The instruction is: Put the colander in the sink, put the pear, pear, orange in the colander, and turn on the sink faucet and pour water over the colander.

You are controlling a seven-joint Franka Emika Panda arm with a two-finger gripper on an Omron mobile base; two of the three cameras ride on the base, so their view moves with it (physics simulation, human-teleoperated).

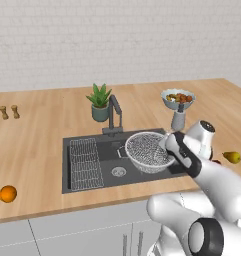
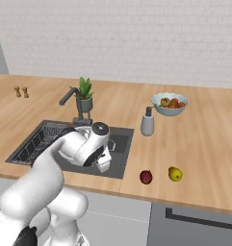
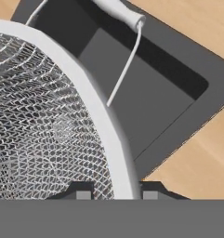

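— Where's that round white-grey wire-mesh colander (image 1: 148, 151)?

— Over the large dark grey rectangular sink (image 1: 107, 165), right-hand part, beside the flat wire rack (image 1: 85, 163). My jaws (image 3: 112, 194) are pinched tight on its white rim, one tip inside the mesh, one outside (the hand view shows it plainly).

— And the fruit?

— All on the wooden worktop (image 2: 204, 139). The bright orange sphere (image 1: 7, 193) lies far left near the front edge; the dark red pear (image 2: 146, 177) and the yellow pear (image 2: 174, 173) sit side by side right of the sink.

— The dark angular faucet (image 1: 113, 115)?

— Behind the sink, near the potted plant (image 1: 99, 101).
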